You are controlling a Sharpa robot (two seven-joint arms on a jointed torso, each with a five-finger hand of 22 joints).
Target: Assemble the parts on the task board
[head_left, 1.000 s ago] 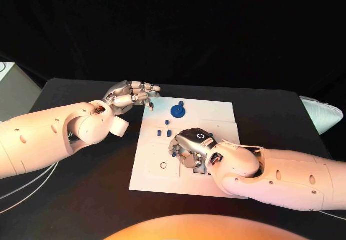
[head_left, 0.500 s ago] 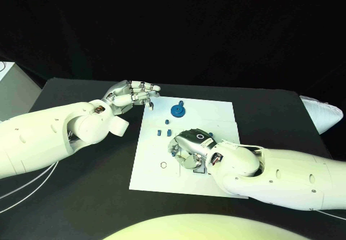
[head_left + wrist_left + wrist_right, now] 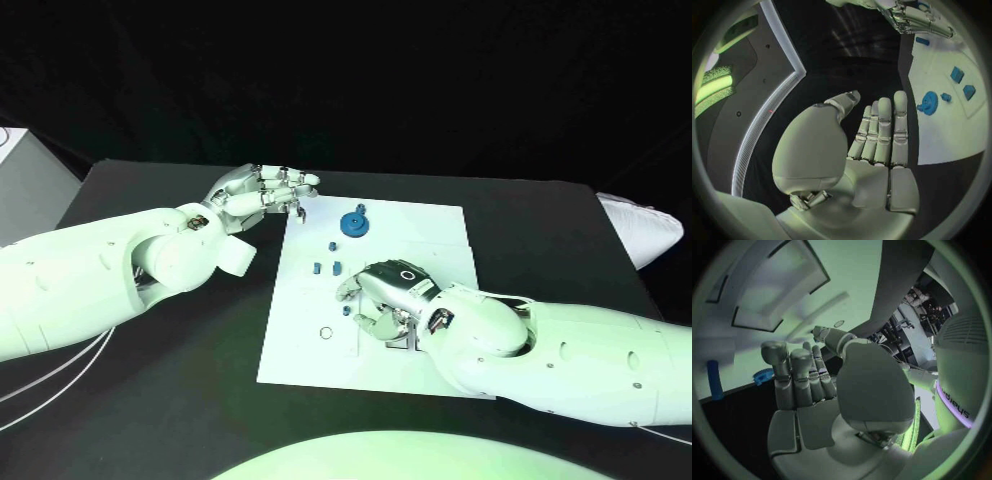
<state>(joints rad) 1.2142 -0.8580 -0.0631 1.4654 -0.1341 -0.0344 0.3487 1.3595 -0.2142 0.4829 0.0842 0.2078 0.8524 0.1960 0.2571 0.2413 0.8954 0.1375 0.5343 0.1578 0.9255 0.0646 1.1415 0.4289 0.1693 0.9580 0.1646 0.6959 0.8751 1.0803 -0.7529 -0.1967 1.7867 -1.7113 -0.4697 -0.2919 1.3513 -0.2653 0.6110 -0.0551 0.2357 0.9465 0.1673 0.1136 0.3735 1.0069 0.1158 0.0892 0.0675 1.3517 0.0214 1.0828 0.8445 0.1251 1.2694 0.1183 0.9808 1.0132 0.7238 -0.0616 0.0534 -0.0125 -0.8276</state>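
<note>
The white task board lies mid-table. A round blue part stands near its far edge, with three small blue parts just nearer. My left hand hovers off the board's far left corner, fingers straight and side by side, holding nothing. The round part and small blue pieces lie beyond its fingertips. My right hand is low over the board's middle, fingers bent down toward the plate. Its palm is empty, with a blue toothed part and a blue peg past its fingers.
A small round hole and recessed slots mark the board's near half. Black table surrounds the board. A white object sits at the table's right edge, and a pale box at the far left.
My right hand has slipped slightly right over the board's middle. My left hand has barely moved. No part has shifted.
</note>
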